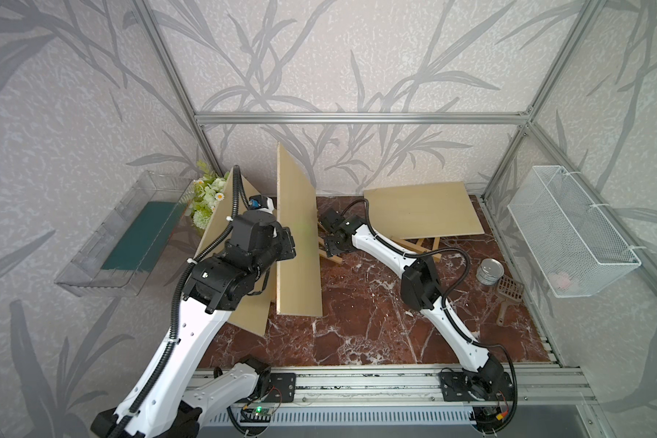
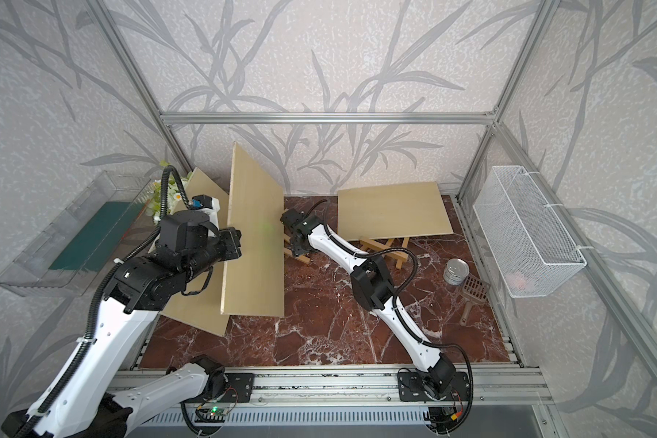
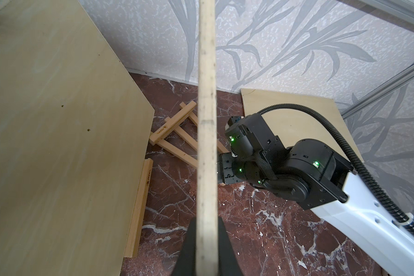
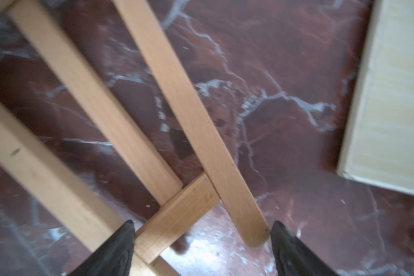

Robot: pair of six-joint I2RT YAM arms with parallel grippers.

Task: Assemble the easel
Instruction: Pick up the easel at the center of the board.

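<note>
My left gripper (image 3: 207,239) is shut on the edge of a pale plywood board (image 1: 298,235), which it holds upright on edge on the marble table. Its black fingers (image 3: 189,246) press both faces. A wooden easel frame (image 1: 334,259) of crossed slats lies flat on the table just right of that board. My right gripper (image 4: 202,224) hovers open right over the slats (image 4: 184,102), a fingertip on each side and nothing gripped. In both top views the right gripper (image 2: 294,242) sits close to the upright board's face.
A second board (image 1: 220,212) leans behind the left arm, a wood strip (image 3: 140,210) under it. A third board (image 1: 421,208) lies over another wooden frame (image 1: 420,244). Flowers (image 1: 205,197) and a clear tray (image 1: 92,273) stand left; tin can (image 1: 489,271), scoop (image 1: 509,294) and wire basket (image 1: 569,231) right.
</note>
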